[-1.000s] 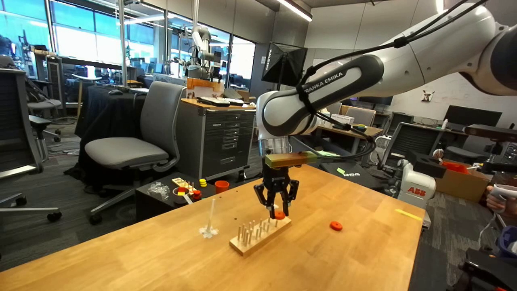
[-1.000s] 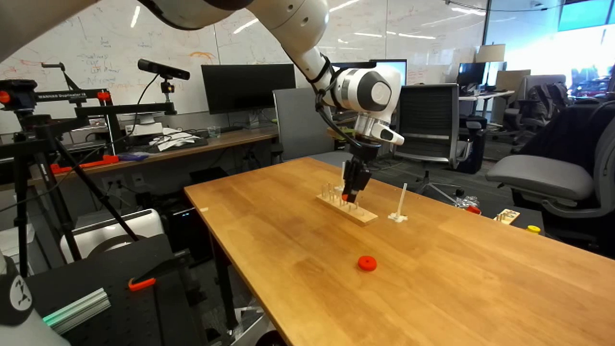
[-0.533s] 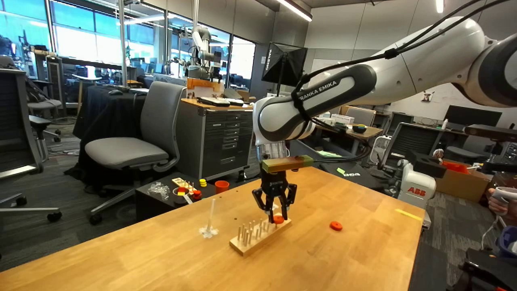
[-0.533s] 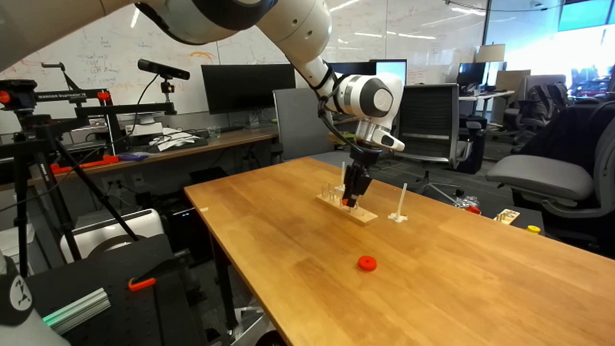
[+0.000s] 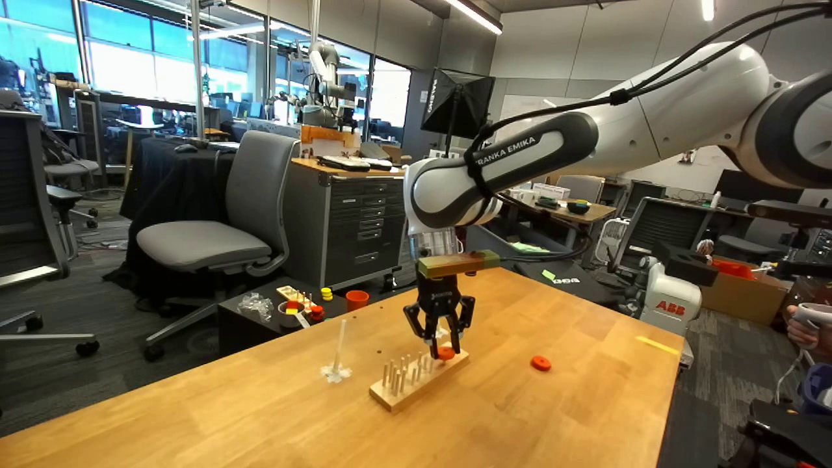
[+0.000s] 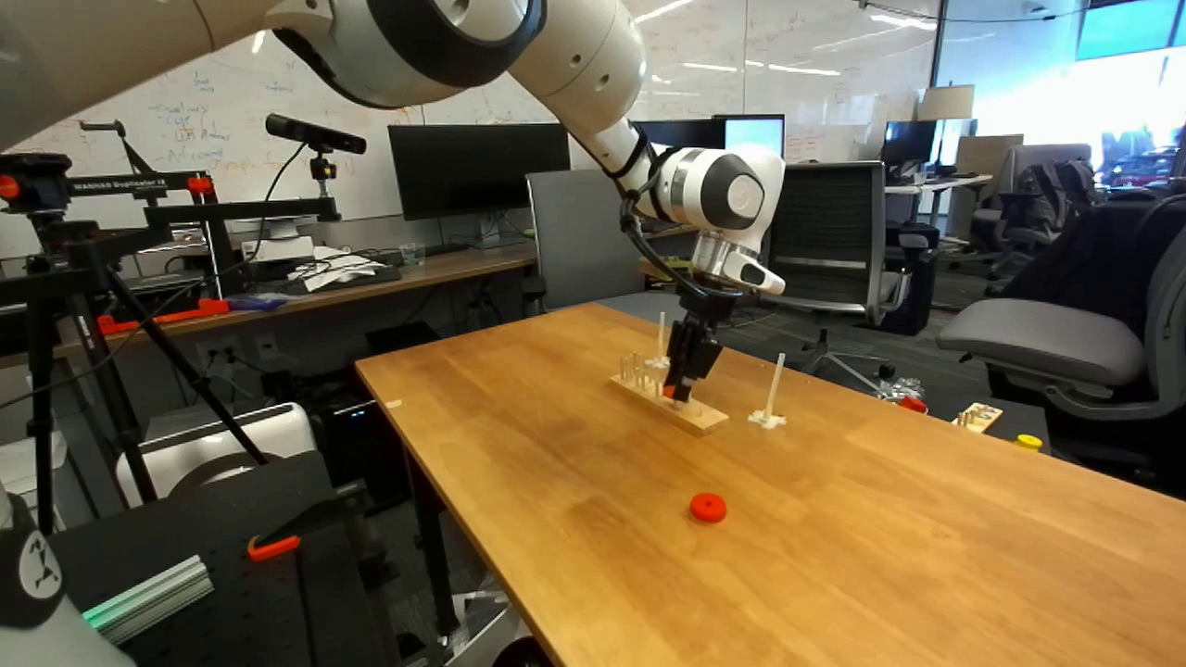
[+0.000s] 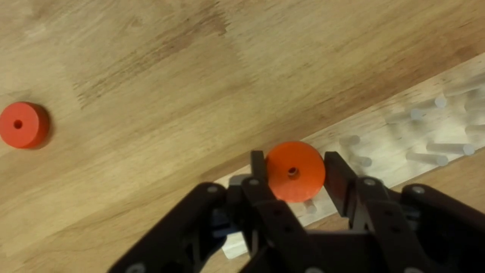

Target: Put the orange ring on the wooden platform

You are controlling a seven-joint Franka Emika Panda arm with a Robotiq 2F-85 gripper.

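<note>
The orange ring [image 7: 297, 187] is flat and round with a small centre hole, and it sits between the two fingertips of my gripper [image 7: 291, 163]. The gripper is shut on it. In both exterior views the gripper [image 5: 444, 350] [image 6: 681, 393] holds the ring [image 5: 446, 353] [image 6: 667, 392] just over the pegged wooden platform [image 5: 416, 390] [image 6: 700, 420]. The platform also shows in the wrist view [image 7: 394, 170], with thin pegs beside and below the ring. A pale arc shows inside the ring's hole; I cannot tell whether a peg is in it.
A similar redder piece [image 5: 541, 363] lies on the tabletop, also in the wrist view [image 7: 22, 132]. A thin upright stick [image 5: 338, 351] is taped near the platform, and an exterior view shows another stick [image 6: 661, 338]. A low black side table bears an orange cup [image 5: 357, 300].
My gripper has come down a little with the orange ring and shifted slightly, bringing the ring closer to the platform. The redder piece and the platform have not moved.
</note>
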